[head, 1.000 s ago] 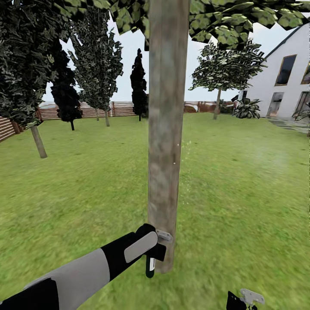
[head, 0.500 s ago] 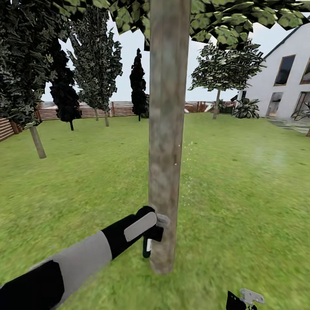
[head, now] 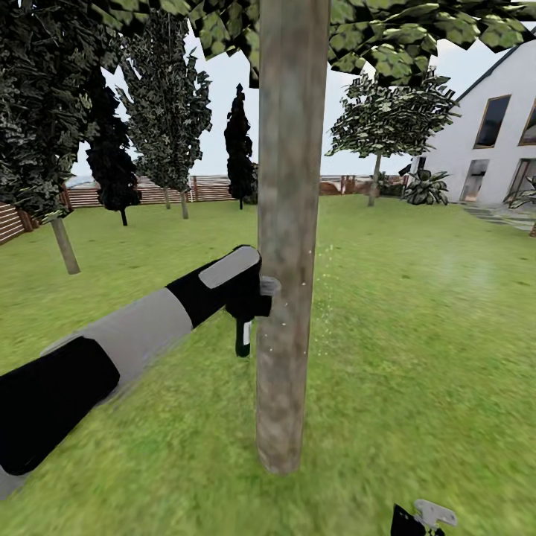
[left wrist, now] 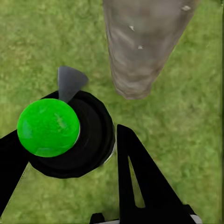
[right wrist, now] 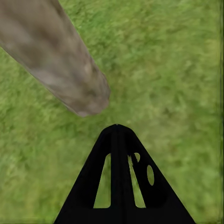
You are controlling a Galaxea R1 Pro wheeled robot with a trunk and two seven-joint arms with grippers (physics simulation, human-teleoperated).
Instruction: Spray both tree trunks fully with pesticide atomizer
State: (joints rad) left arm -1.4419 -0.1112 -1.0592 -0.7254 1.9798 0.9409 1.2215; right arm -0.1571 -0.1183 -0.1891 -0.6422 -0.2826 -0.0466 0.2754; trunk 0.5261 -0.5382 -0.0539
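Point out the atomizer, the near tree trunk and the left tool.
atomizer (left wrist: pixel 47 127), left wrist view, on its green cap.
near tree trunk (head: pixel 289 223), head view, on its mid-height bark.
left tool (left wrist: pixel 70 154), left wrist view, between its black fingers.

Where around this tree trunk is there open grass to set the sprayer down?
Open lawn lies on the grey-brown trunk's house side, down to the right hand. It is crowded on the other side, where the left hand holds the black, green-capped atomizer beside the trunk.
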